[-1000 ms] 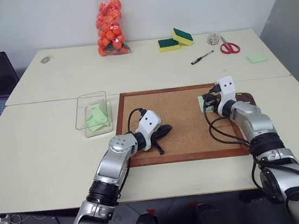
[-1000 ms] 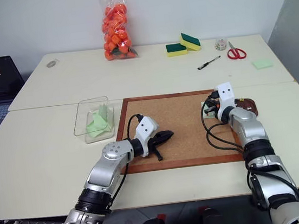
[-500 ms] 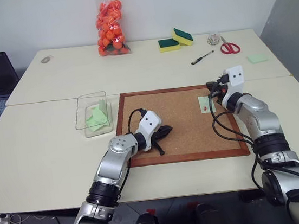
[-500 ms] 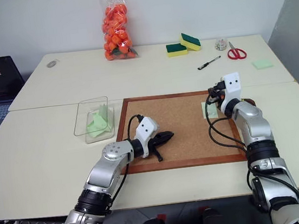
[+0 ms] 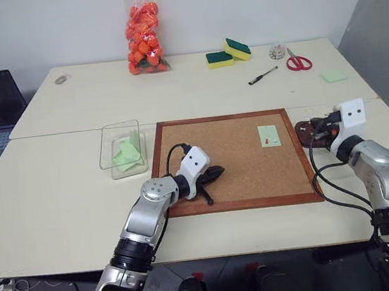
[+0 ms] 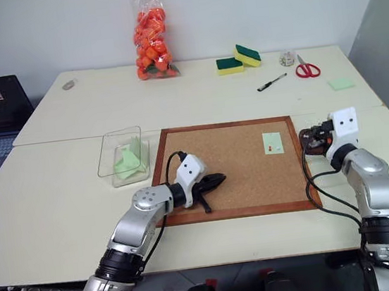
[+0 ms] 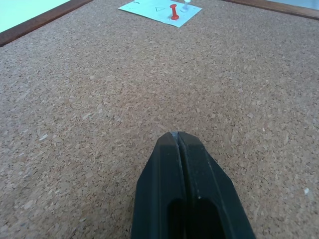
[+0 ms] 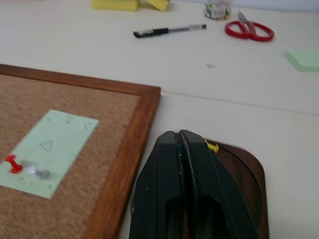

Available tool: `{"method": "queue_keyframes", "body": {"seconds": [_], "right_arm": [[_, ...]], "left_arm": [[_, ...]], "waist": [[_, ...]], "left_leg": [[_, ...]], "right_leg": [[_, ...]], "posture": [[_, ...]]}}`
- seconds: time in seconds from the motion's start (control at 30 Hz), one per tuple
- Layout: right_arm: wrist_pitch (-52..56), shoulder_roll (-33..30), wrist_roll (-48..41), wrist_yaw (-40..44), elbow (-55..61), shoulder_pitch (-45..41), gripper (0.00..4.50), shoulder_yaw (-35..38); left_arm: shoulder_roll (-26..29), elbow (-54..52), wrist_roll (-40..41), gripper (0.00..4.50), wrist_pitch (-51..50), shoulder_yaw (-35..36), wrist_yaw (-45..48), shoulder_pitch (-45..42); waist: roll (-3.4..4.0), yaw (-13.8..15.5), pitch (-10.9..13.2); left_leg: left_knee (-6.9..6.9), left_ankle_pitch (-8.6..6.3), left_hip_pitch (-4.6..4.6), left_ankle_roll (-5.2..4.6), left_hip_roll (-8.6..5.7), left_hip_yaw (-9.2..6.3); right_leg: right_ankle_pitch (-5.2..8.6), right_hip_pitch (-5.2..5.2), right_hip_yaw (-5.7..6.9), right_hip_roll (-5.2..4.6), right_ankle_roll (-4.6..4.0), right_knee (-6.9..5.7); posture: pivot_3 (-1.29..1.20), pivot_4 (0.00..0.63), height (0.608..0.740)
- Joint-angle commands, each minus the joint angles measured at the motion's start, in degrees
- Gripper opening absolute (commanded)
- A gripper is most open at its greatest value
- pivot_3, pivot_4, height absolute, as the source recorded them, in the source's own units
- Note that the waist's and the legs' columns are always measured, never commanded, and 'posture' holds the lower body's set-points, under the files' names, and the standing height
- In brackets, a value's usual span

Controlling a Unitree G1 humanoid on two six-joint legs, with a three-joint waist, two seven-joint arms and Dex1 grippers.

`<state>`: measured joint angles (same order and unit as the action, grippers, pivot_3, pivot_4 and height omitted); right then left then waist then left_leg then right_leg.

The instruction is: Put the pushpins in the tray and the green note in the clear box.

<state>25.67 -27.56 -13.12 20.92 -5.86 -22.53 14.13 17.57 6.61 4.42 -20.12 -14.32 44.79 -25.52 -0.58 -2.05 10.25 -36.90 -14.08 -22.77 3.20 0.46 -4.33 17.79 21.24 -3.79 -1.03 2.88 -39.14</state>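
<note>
The green note (image 5: 269, 135) lies flat at the cork board's (image 5: 231, 156) far right, long axis running near to far, a red pushpin (image 8: 13, 164) and a pale pushpin (image 8: 39, 173) stuck in it. The right gripper (image 8: 180, 137), fingers together, hovers over the tray (image 8: 248, 169), where the right wrist view reveals a yellow pushpin (image 8: 212, 147). The left gripper (image 7: 177, 136) rests shut on the cork.

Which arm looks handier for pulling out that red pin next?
Probably the right. Its gripper hangs over the tray, just past the board edge nearest the red pin. The left gripper rests, shut, across the cork board.
</note>
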Motion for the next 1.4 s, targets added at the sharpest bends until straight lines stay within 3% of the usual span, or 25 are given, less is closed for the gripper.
{"method": "queue_keyframes", "body": {"seconds": [0.03, 0.07, 0.1, 0.17, 0.43, 0.6, 0.77, 0.97, 1.4], "right_arm": [[-0.17, -1.22, 0.29, -0.63, -1.00, -1.99, 0.02, 0.89], [-0.23, -1.36, 0.46, -0.50, -2.12, -2.53, 0.02, 0.72], [-0.23, -1.41, 0.58, -0.53, -3.11, -3.06, 0.48, 0.69], [0.02, -1.49, 0.47, -0.50, -5.15, -4.14, 0.69, 0.87], [-0.71, -1.49, -1.03, -0.62, -8.28, -6.31, 2.25, 2.86], [0.50, -1.27, -3.24, 0.22, -4.05, -4.55, 3.27, 4.02], [-0.17, -0.99, -4.14, 5.32, 5.65, 1.04, 4.36, -0.05], [-3.29, 3.89, -1.36, 3.95, 11.02, 6.61, 4.36, -6.59], [-12.43, 5.86, 4.36, 2.19, 0.46, 2.88, 4.36, -9.64]], "left_arm": [[-0.23, 2.26, -0.42, 0.00, -1.44, -2.30, 1.28, 0.96], [-0.27, 2.30, -0.44, 0.00, -1.41, -2.34, 1.33, 0.91], [-0.29, 2.33, -0.46, 0.00, -1.40, -2.36, 1.38, 0.89], [-0.29, 2.39, -0.52, 0.00, -1.32, -2.39, 1.51, 0.86], [-0.03, 1.98, -0.67, 0.00, -1.49, -2.35, 1.61, 1.13], [-0.03, 1.88, -0.76, 0.00, -1.50, -2.52, 1.63, 1.18], [-0.20, 2.14, -0.77, 0.00, -1.41, -2.71, 1.71, 0.88], [-0.02, 2.44, -0.73, 0.00, -1.21, -2.76, 1.92, 0.67], [0.43, 2.07, -0.63, 0.00, -1.41, -2.85, 1.88, 0.78]], "waist": [[0.00, 0.05, 0.00], [0.01, 0.08, 0.00], [0.01, 0.12, 0.00], [0.00, 0.17, 0.00], [0.02, 0.17, -0.01], [0.02, 0.17, -0.01], [0.03, 0.18, -0.02], [0.04, 0.19, -0.03], [0.04, 0.19, -0.03]], "left_leg": [[0.00, 0.00, -0.01, 0.00, 0.00, 0.00], [0.00, 0.00, -0.01, 0.00, 0.00, -0.01], [0.00, 0.00, -0.01, 0.00, 0.00, -0.01], [0.00, 0.00, -0.02, 0.00, -0.01, -0.01], [0.01, 0.00, -0.03, 0.00, 0.00, 0.00], [0.02, 0.00, -0.04, 0.00, 0.00, -0.02], [0.03, 0.00, -0.04, 0.00, 0.00, -0.04], [0.01, 0.00, -0.03, 0.00, 0.00, -0.06], [0.02, 0.00, -0.03, 0.00, -0.01, -0.05]], "right_leg": [[0.00, -0.01, 0.01, 0.00, 0.00, 0.00], [0.00, -0.01, 0.01, 0.01, 0.00, 0.01], [0.00, -0.01, 0.01, 0.01, 0.00, 0.01], [0.00, -0.01, 0.01, 0.00, 0.00, 0.02], [0.00, 0.00, 0.00, 0.00, 0.00, 0.03], [0.00, 0.00, 0.01, 0.00, 0.00, 0.04], [0.00, 0.00, 0.03, 0.00, 0.00, 0.06], [0.01, -0.03, 0.04, 0.00, 0.00, 0.06], [0.00, -0.02, 0.05, 0.00, 0.00, 0.07]], "posture": [[0.00, 0.150, 0.740], [0.00, 0.150, 0.740], [0.00, 0.150, 0.740], [0.00, 0.150, 0.740], [0.00, 0.150, 0.740], [0.00, 0.150, 0.740], [0.00, 0.150, 0.740], [0.00, 0.150, 0.740], [0.00, 0.150, 0.740]]}}
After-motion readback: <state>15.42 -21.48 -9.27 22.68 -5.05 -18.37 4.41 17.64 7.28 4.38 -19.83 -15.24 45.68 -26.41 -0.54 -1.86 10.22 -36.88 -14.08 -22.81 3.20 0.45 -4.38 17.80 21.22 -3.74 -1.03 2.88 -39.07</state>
